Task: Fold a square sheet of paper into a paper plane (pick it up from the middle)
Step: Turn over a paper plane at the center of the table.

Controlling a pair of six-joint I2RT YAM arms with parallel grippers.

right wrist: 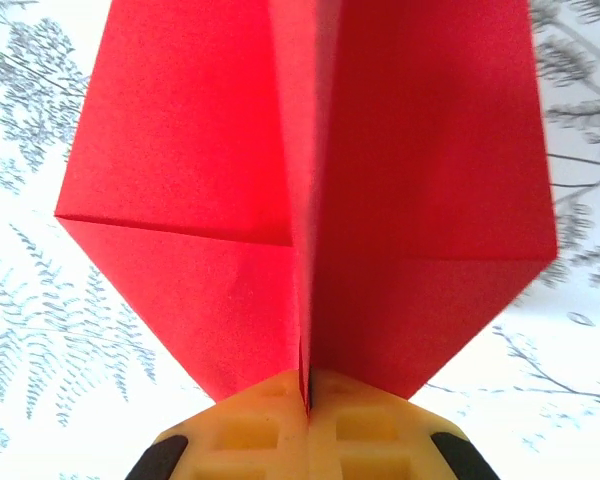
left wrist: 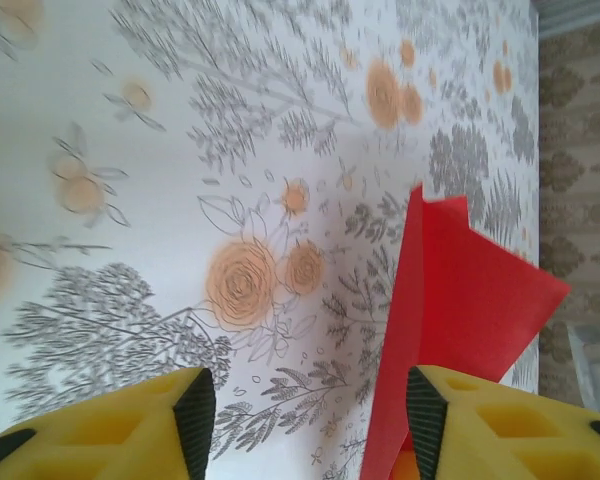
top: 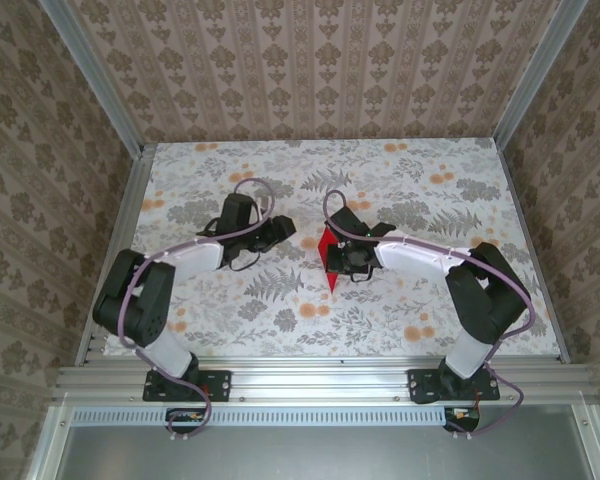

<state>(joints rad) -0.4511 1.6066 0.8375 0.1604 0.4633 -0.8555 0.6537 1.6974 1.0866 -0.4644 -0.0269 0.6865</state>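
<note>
Floral table (top: 240, 170) under the paper plane (top: 326, 262)

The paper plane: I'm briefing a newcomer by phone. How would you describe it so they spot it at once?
Look at the floral table, just right of centre. There the right end effector is shut on the paper plane, pinching its centre crease. It is the only bright red thing: a folded, pointed, kite-like shape.
</note>
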